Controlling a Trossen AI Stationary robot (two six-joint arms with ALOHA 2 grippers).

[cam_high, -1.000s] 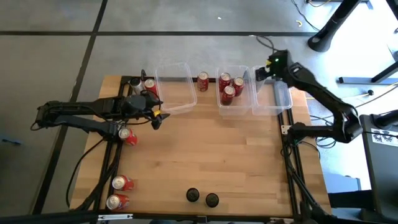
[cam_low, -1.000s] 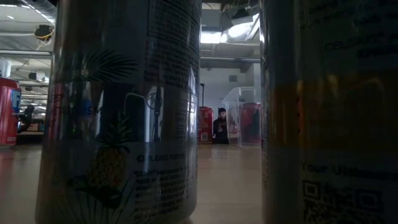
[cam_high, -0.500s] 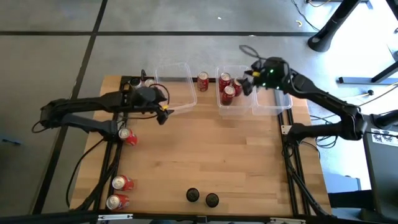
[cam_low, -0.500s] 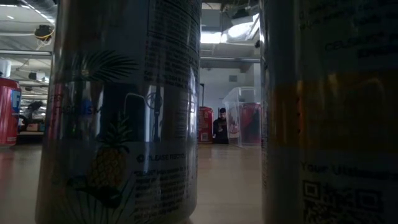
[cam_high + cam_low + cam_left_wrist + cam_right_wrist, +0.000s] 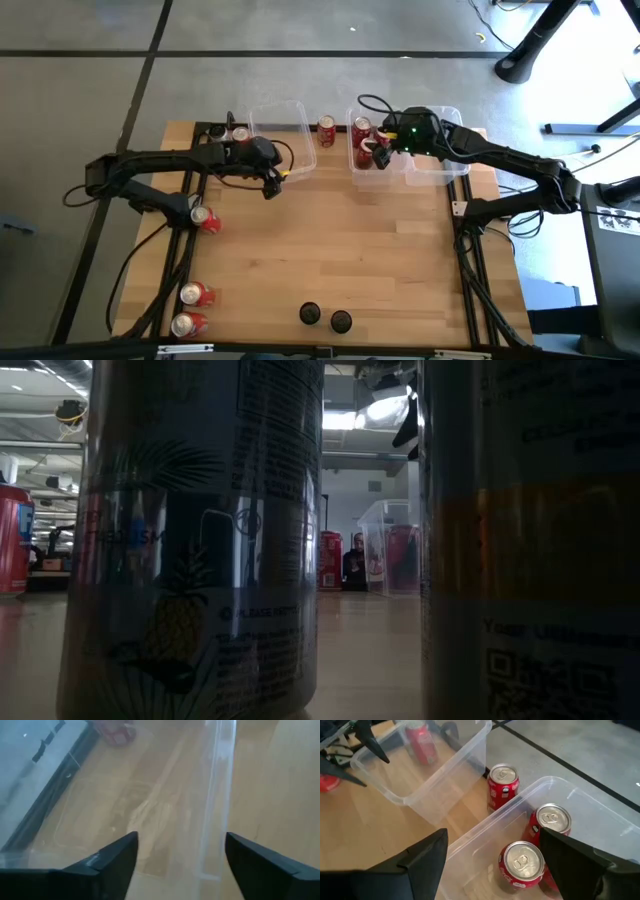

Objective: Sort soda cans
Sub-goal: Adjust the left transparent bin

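Note:
Red soda cans stand about the table: three in the middle clear bin [image 5: 368, 148] [image 5: 522, 862], one between the bins [image 5: 326, 130] [image 5: 502, 780], one left of the left bin [image 5: 238, 135], three near the table's left edge [image 5: 203, 218]. Two black cans [image 5: 325, 317] stand at the near edge and fill the low view [image 5: 190, 540]. My left gripper [image 5: 272, 184] [image 5: 180, 855] hovers open over the near wall of the left clear bin [image 5: 280, 140]. My right gripper [image 5: 382, 150] [image 5: 492, 857] hangs open above the middle bin's cans.
A third clear bin [image 5: 440, 152] stands right of the middle one. The three bins line the far edge. Bare wood lies across the table's middle [image 5: 340, 240]. Cables trail along the table's left and right sides.
My left gripper has moved slightly to the right and down, staying by the left bin's near wall. My right gripper has swung from above the right bin toward the left, and now hangs over the middle bin. No can has moved.

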